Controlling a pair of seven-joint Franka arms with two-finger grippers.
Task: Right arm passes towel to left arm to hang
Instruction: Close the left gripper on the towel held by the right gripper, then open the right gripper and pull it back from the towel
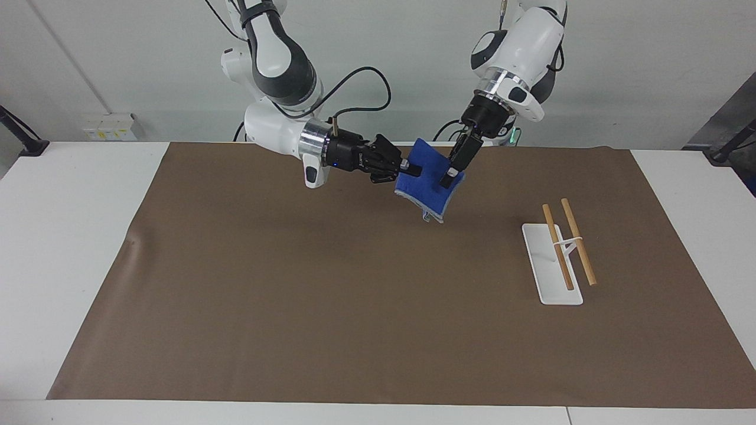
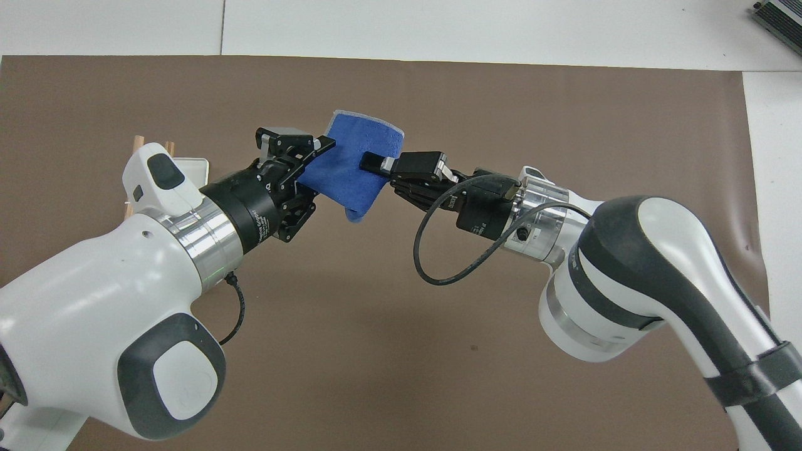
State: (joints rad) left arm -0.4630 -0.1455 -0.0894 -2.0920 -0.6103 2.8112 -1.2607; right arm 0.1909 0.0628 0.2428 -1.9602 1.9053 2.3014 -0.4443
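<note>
Towel (image 1: 430,188): blue; hanging in the air over the brown mat (image 1: 354,307), well apart from the rack (image 1: 552,265). Right end effector (image 1: 413,170): pressed together, pinching one edge of the towel. Left end effector (image 1: 450,175): sitting on the towel's edge toward the rack, fingers on either side of the cloth; grip impossible to confirm. Rack: white base, two wooden rods, standing on the mat toward the left arm's end of the surface (image 1: 71,236).

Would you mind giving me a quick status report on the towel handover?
Right gripper shut on towel, in the air. Left gripper on its other edge, grip unconfirmed. Rack at left arm's end, nothing between.
</note>
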